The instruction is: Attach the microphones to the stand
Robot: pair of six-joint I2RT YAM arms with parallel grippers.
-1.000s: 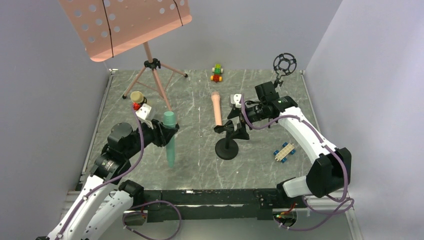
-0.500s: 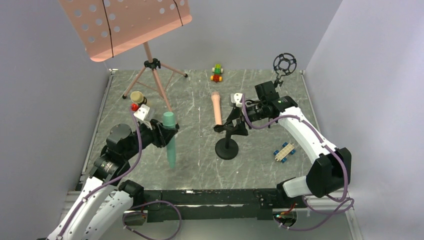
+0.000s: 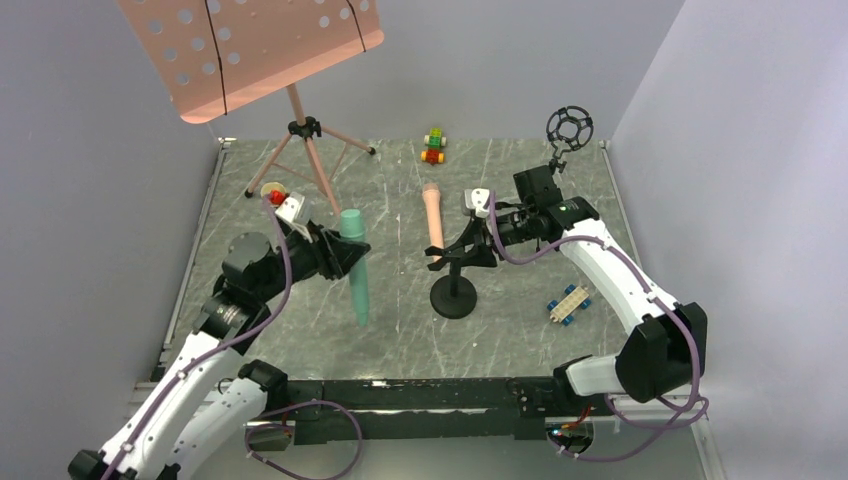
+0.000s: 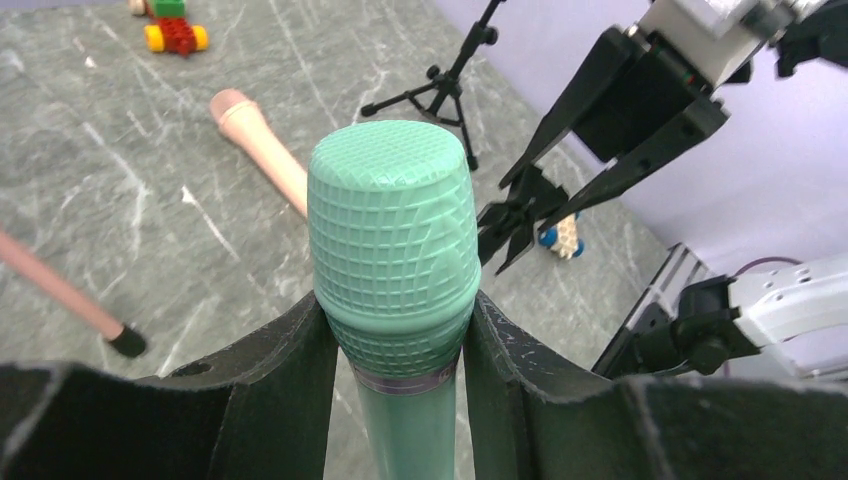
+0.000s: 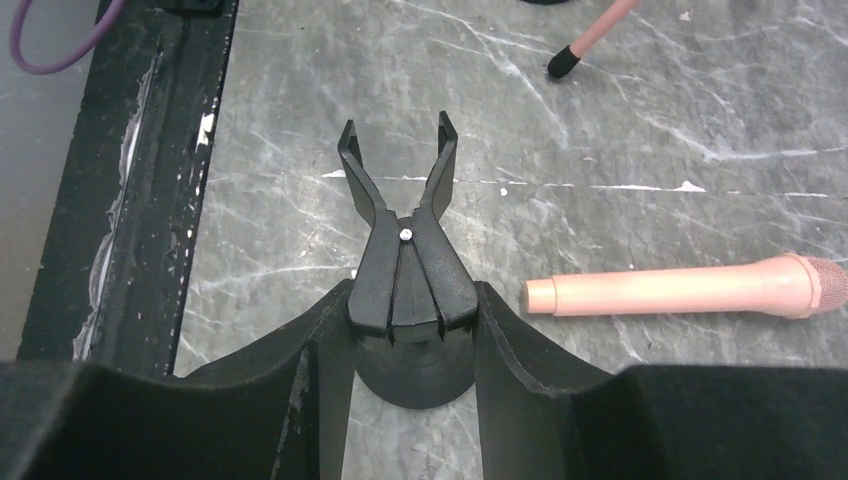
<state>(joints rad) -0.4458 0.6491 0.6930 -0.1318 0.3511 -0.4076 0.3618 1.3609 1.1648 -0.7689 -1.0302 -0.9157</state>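
My left gripper (image 3: 343, 252) (image 4: 397, 305) is shut on the teal-green microphone (image 3: 356, 275) (image 4: 392, 230) just below its meshed head, holding it upright off the table, left of the stand. The black stand (image 3: 453, 297) has a round base and a forked clip (image 5: 398, 195) on top. My right gripper (image 3: 468, 250) (image 5: 412, 290) is shut on the clip's body from both sides. The salmon pink microphone (image 3: 433, 215) (image 5: 680, 288) lies flat on the table just behind the stand. Only a pale yellow sliver (image 3: 268, 187) shows behind my left wrist.
A pink music stand (image 3: 305, 150) on a tripod stands at the back left. A toy-brick car (image 3: 433, 146) sits at the far edge, another (image 3: 568, 303) right of the stand. A small black tripod with a ring mount (image 3: 567, 128) stands at the back right corner.
The right gripper has closed from wide open onto the stand's clip. My left arm has carried the teal-green microphone to the right, closer to the stand.
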